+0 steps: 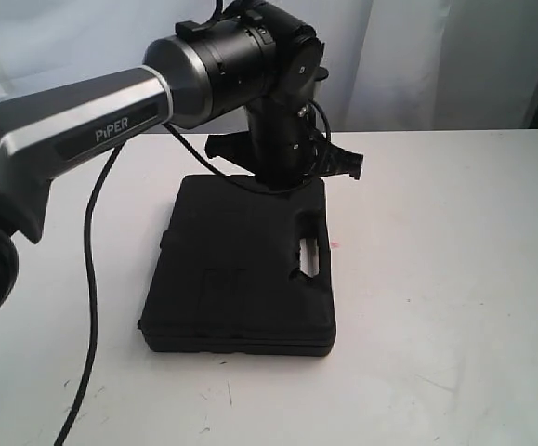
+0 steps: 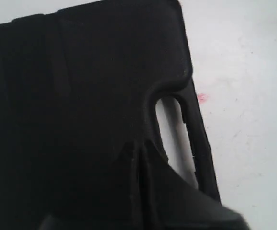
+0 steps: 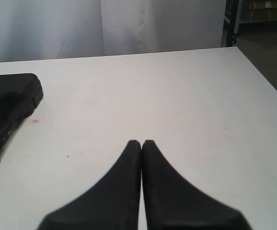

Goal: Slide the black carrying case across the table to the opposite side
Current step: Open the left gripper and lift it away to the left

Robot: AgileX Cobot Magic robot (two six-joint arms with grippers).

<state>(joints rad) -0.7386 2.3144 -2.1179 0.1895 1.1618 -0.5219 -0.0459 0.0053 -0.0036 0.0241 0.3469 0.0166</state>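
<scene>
The black case (image 1: 241, 274) lies flat on the white table (image 1: 454, 279), its slot handle (image 1: 308, 258) facing right. My left gripper (image 1: 282, 181) points down at the case's far part, hanging from the silver PIPER arm (image 1: 111, 130). In the left wrist view its fingers are shut together, and the left gripper (image 2: 139, 144) hovers above the lid of the case (image 2: 81, 96) beside the handle slot (image 2: 174, 134). Off to one side, the right gripper (image 3: 141, 142) hovers shut over bare table (image 3: 176, 96), with a corner of the case (image 3: 9, 100) showing in the same view.
A tiny red dot (image 1: 334, 245) marks the table just right of the handle. A black cable (image 1: 90, 279) hangs from the left arm down to the table's front left. The table's right edge (image 3: 267, 81) drops to a dark floor. Pale curtains close the back.
</scene>
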